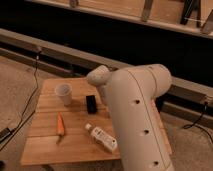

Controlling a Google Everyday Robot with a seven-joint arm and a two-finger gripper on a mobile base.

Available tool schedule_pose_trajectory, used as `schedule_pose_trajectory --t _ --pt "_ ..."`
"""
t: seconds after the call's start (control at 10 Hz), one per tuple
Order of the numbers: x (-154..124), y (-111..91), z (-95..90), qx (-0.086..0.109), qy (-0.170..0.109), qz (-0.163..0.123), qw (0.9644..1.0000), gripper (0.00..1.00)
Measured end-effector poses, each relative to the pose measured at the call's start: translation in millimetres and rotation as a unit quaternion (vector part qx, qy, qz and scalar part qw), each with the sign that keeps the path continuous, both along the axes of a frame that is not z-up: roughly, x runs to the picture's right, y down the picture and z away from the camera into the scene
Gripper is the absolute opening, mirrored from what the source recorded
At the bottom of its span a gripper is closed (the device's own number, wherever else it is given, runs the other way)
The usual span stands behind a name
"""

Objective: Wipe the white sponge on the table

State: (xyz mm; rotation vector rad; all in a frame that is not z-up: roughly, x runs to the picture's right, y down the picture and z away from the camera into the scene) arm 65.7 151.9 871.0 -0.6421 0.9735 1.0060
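Tabletop (45,142) of pale planks; jaws behind arm (142,117)

Plank-striped wooden table (45,145); smooth matt arm (137,115) hiding the gripper; paper cup (63,93).

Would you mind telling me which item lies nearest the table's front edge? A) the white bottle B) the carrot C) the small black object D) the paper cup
A: the white bottle lies lowest on the table; the arm hides the end effector.
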Motion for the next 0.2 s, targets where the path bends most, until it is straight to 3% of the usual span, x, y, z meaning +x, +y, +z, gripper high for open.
schedule_pose_trajectory --t 0.2 --pt "1.8 -0.7 8.1 -0.005 0.001 -0.002 1.0 0.0"
